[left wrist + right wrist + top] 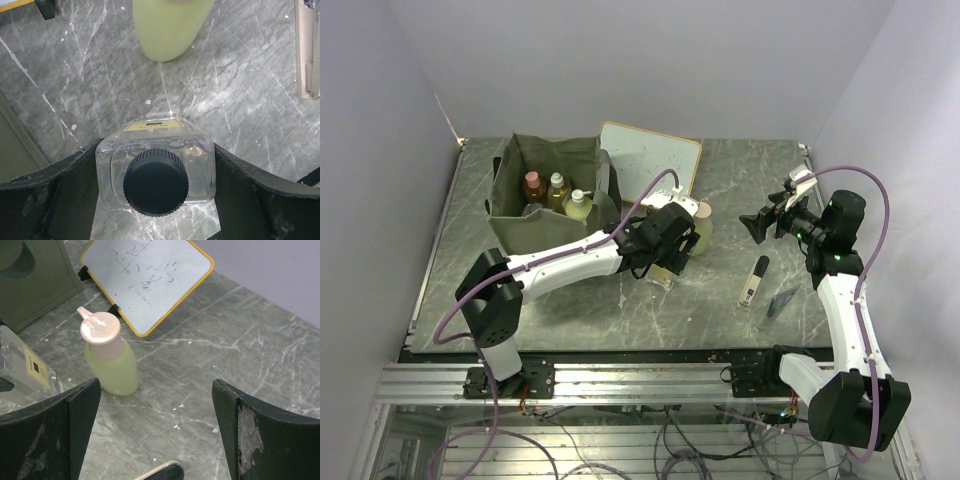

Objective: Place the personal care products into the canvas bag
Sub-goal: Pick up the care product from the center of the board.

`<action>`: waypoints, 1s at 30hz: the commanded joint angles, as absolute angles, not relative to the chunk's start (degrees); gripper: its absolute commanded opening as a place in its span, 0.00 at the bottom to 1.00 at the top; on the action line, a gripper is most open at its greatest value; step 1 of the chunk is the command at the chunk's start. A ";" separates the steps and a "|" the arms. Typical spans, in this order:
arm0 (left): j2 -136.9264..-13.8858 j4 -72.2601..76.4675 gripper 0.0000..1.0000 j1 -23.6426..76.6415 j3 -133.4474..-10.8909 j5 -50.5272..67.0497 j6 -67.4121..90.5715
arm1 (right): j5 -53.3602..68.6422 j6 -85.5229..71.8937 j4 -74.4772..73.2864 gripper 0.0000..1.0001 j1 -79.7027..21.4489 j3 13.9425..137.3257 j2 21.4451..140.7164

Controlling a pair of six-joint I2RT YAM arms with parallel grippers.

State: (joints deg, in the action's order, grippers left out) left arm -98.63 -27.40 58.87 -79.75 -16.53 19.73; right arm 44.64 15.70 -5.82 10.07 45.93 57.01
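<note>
I see the olive canvas bag (pixel 532 230) open at far left, three bottles (pixel 558 190) upright inside, the pink-capped green bottle (pixel 112 367) and a square clear black-capped bottle (pixel 156 175) standing to its right, a slim black-capped bottle (pixel 754 282) lying farther right.

Six bottles (pixel 557 190) in all: three standing inside the one canvas bag (pixel 515 222), off to the left of the left gripper (pixel 662 262); one clear bottle (pixel 156 180) between its fingers (pixel 60 190); one green bottle (pixel 702 226) just beyond; one slim bottle (pixel 755 281) lying near the right gripper (pixel 758 222). One whiteboard (pixel 655 160)
</note>
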 commanded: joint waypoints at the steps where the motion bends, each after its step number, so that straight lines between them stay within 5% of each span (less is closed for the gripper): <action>1: -97.73 -25.46 0.63 59.24 -80.69 -17.11 18.16 | 45.71 16.68 -6.54 0.93 10.46 46.89 56.82; 12: -91.34 -23.80 0.07 59.15 -82.77 -15.27 6.22 | 46.44 16.70 -6.72 0.93 10.24 46.93 56.79; 30: -83.50 -33.22 0.07 50.78 -98.01 -3.12 -2.46 | 46.80 17.39 -7.85 0.93 9.60 47.52 56.94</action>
State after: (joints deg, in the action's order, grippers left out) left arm -89.36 -35.86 52.88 -90.52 -7.42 0.93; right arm 45.84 16.60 -7.27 9.93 45.95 57.01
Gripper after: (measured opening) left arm 0.850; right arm 0.932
